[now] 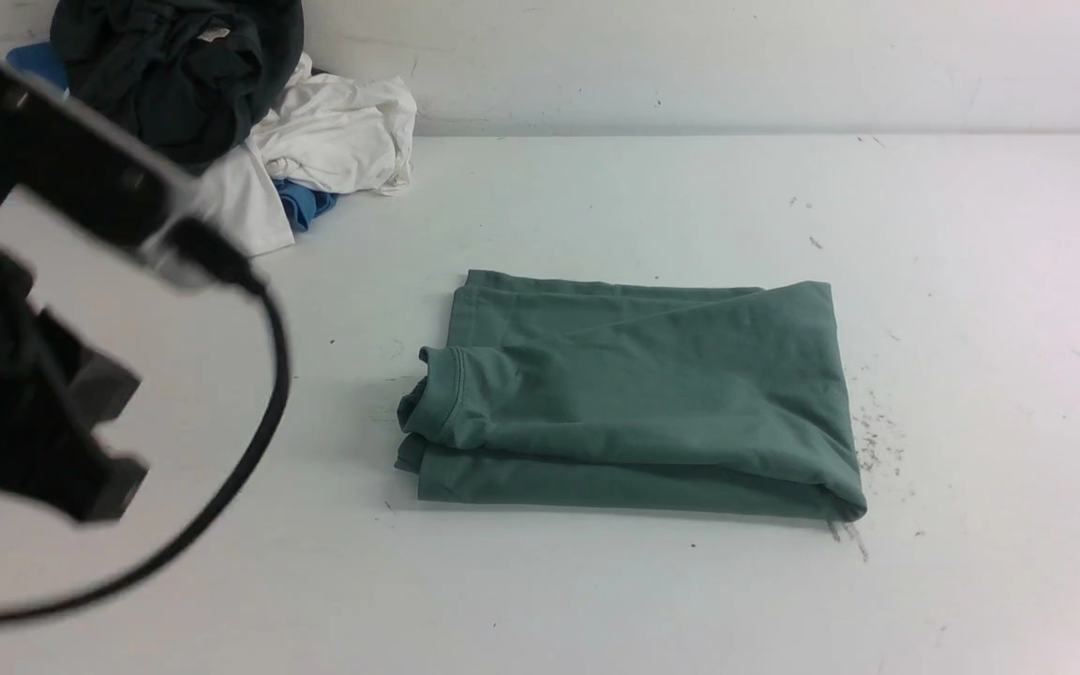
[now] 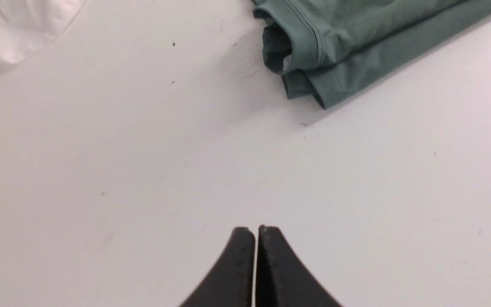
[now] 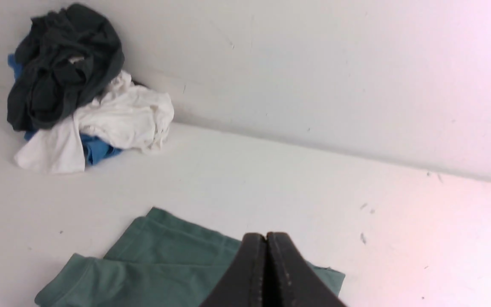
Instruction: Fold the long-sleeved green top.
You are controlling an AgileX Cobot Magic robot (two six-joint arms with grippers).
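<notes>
Front view first: nearest to me, the left arm [image 1: 43,272] looms large and blurred down the left side, a black cable [image 1: 263,422] looping from it over the white table [image 1: 596,600]. Its gripper is blurred in that view, but the left wrist view shows the left gripper [image 2: 256,232] with its two dark fingertips brought together, nothing between them but a hairline of light, and bare tabletop behind. The right gripper [image 3: 266,238] is pressed together too, fingertips meeting in front of the cloth in its own wrist view – I can't see it pinching any fabric. Farther out, around the middle of the table, lies the green long-sleeved top [image 1: 634,384], folded into a low, roughly oblong bundle. An upper layer runs slantwise across it, its stitched end curling open at the left, while flatter layers show beyond it and along the near edge; the near right corner is rounded and a little puffed. Dark scuffs mark the table by its right side. Beyond, at the far left, a heap sits by the pale wall [image 1: 690,66]: a black garment [image 1: 184,75] bunched on top, crumpled white garments [image 1: 343,131] beside and below it, and bits of blue cloth [image 1: 304,202] poking out – well apart from the green top.
</notes>
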